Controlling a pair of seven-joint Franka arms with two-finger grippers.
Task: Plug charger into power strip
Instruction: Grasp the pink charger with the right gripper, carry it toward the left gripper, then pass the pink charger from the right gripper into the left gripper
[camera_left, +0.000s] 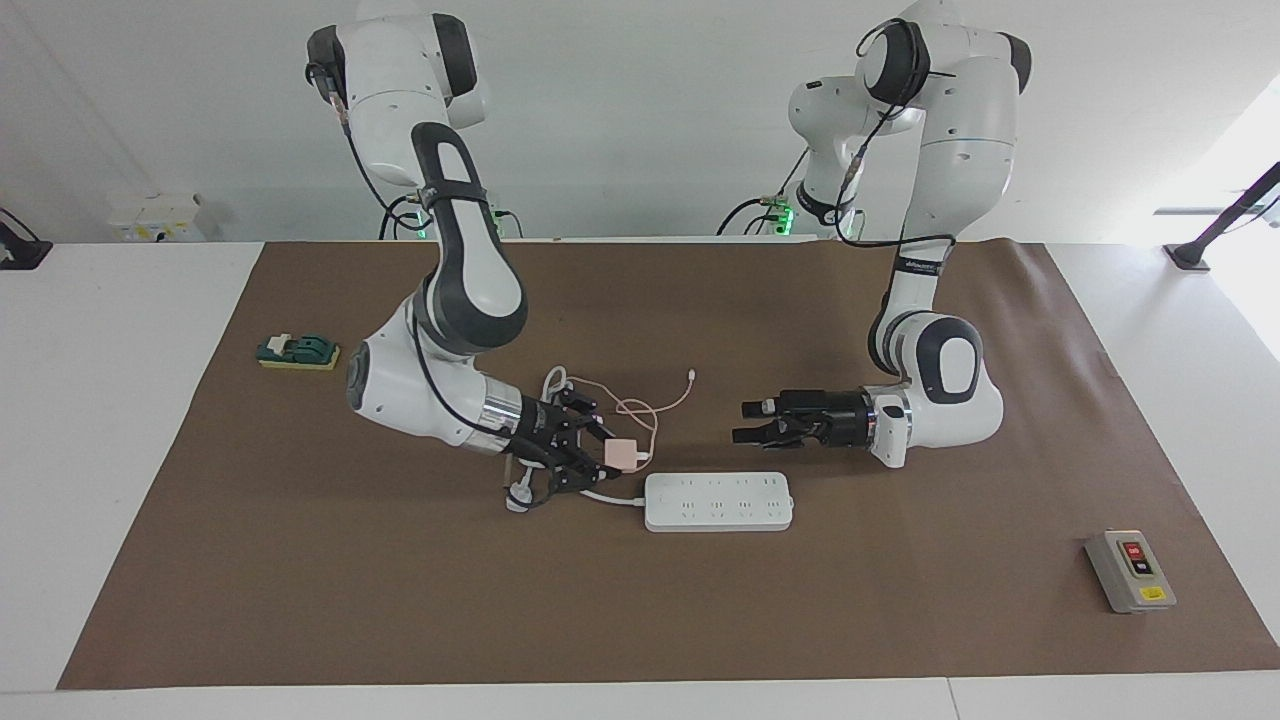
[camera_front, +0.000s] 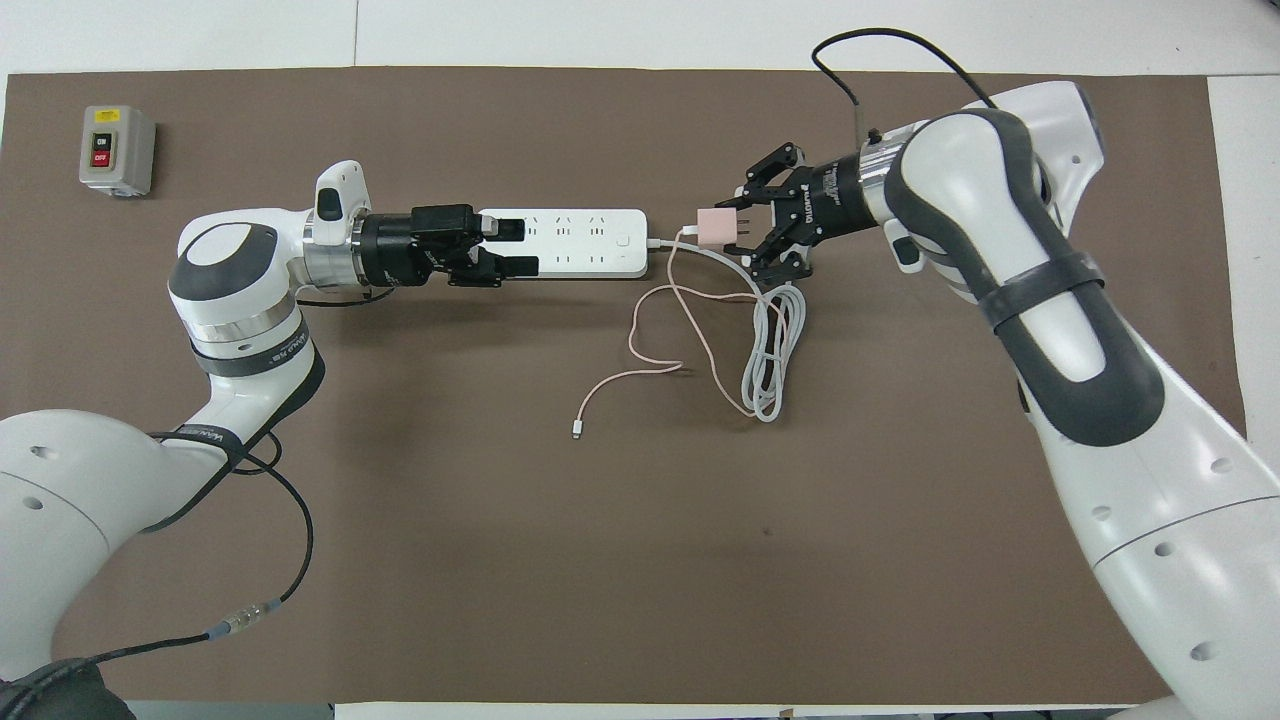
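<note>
The white power strip (camera_left: 718, 502) (camera_front: 575, 243) lies flat mid-table, its thick white cord running toward the right arm's end. My right gripper (camera_left: 603, 452) (camera_front: 742, 228) is shut on the pale-pink charger (camera_left: 628, 455) (camera_front: 716, 226), held well above the table beside the strip's cord end. The thin pink cable (camera_left: 640, 410) (camera_front: 650, 330) trails from the charger in loops on the mat. My left gripper (camera_left: 745, 422) (camera_front: 514, 247) is open and holds nothing. It hovers over the strip's end toward the left arm's end of the table.
A coiled white cord (camera_front: 770, 350) with a three-pin plug (camera_left: 518, 495) lies under the right gripper. A grey button box (camera_left: 1130, 570) (camera_front: 117, 150) sits at the left arm's end, farther from the robots. A small green block (camera_left: 298, 352) rests at the right arm's end.
</note>
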